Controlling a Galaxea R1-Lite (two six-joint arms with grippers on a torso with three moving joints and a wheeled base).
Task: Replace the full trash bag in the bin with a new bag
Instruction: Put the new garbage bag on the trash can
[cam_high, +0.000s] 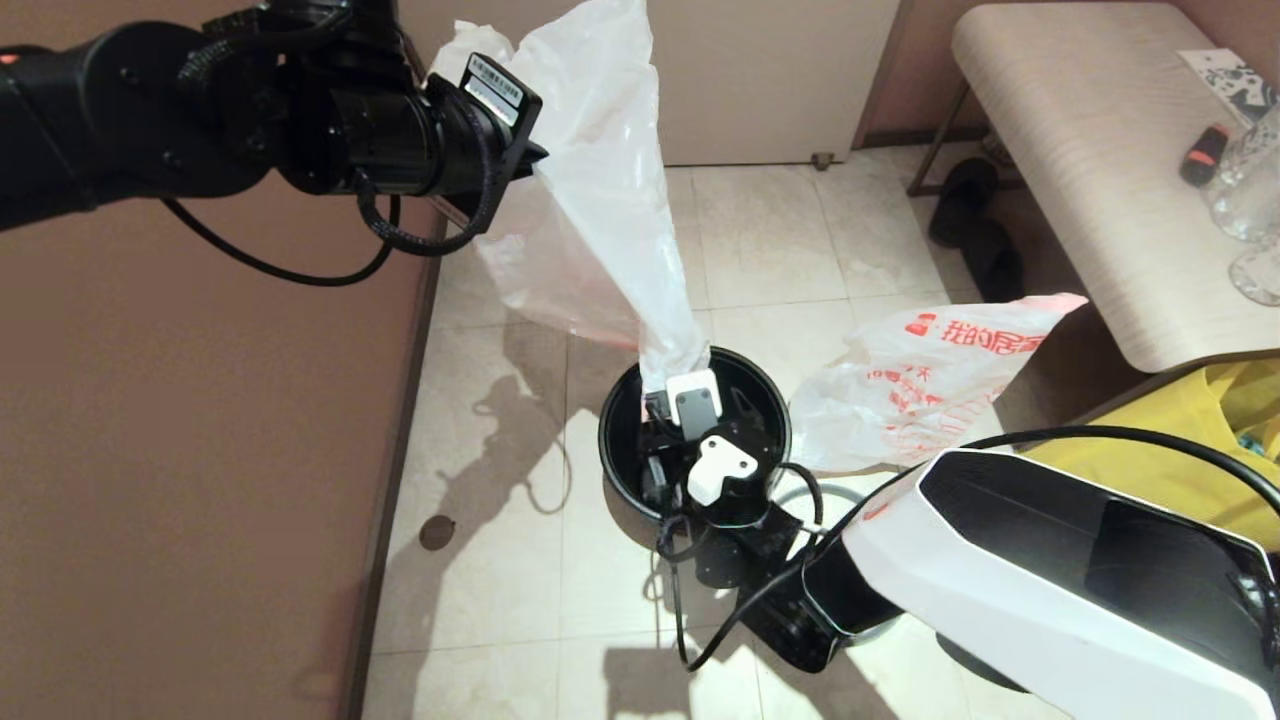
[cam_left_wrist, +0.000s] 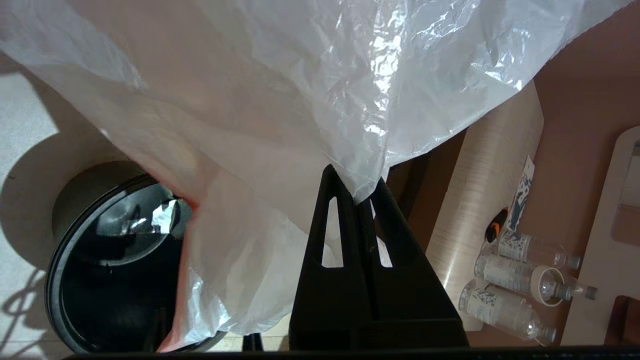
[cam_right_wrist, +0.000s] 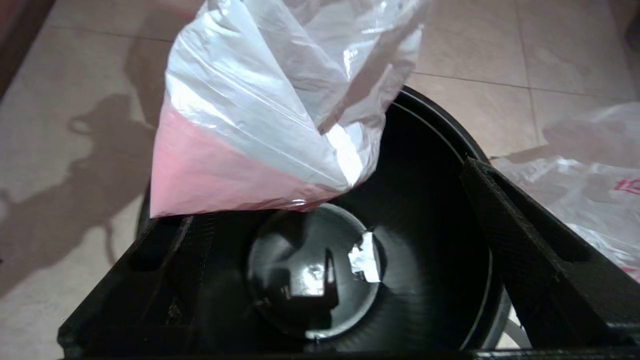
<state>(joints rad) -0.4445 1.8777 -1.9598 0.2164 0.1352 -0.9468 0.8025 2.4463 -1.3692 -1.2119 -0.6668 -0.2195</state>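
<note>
The new bag (cam_high: 600, 190), thin white plastic with a pink edge, hangs stretched from my left gripper (cam_high: 528, 150) down into the bin (cam_high: 620, 470). In the left wrist view the left gripper (cam_left_wrist: 356, 194) is shut on a bunched fold of the new bag (cam_left_wrist: 310, 100), high above the bin (cam_left_wrist: 65, 295). My right gripper (cam_high: 668, 405) reaches into the black bin (cam_right_wrist: 440, 280) and stands open (cam_right_wrist: 327, 192); the bag's pink lower edge (cam_right_wrist: 225, 185) dangles between its spread fingers. The full trash bag (cam_high: 930, 385), with its red logo, lies on the floor right of the bin.
A pale bench (cam_high: 1100, 170) at the right carries clear bottles (cam_left_wrist: 510, 280) and a black-orange item (cam_high: 1205, 152). A yellow fabric bag (cam_high: 1200, 420) sits under it, black shoes (cam_high: 975, 235) behind. A brown wall (cam_high: 200, 450) runs along the left. A shiny scrap (cam_right_wrist: 365, 257) lies in the bin.
</note>
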